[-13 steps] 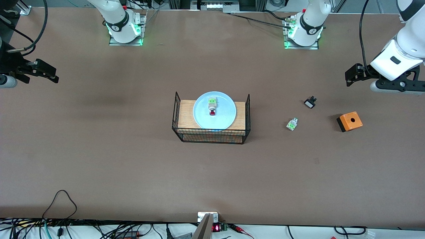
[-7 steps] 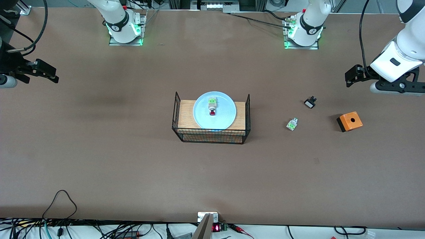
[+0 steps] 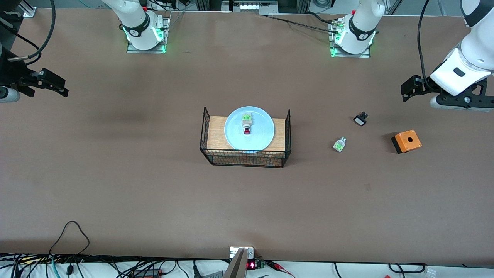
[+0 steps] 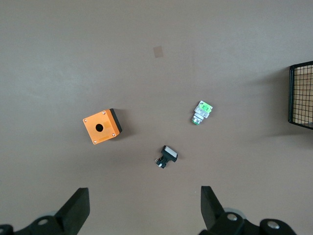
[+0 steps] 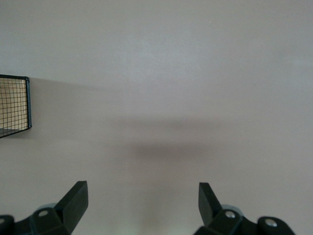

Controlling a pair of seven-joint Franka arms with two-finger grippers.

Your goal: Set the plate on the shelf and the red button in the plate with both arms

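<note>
The red button (image 3: 247, 125) lies on the plate (image 3: 266, 133) mid-table, long axis toward my bases; my left gripper (image 4: 144, 208) and right gripper (image 5: 142, 205) hang spread at opposite table ends, equally distant.

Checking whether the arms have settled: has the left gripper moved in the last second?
No. The left gripper stayed still; both jaws open.
</note>
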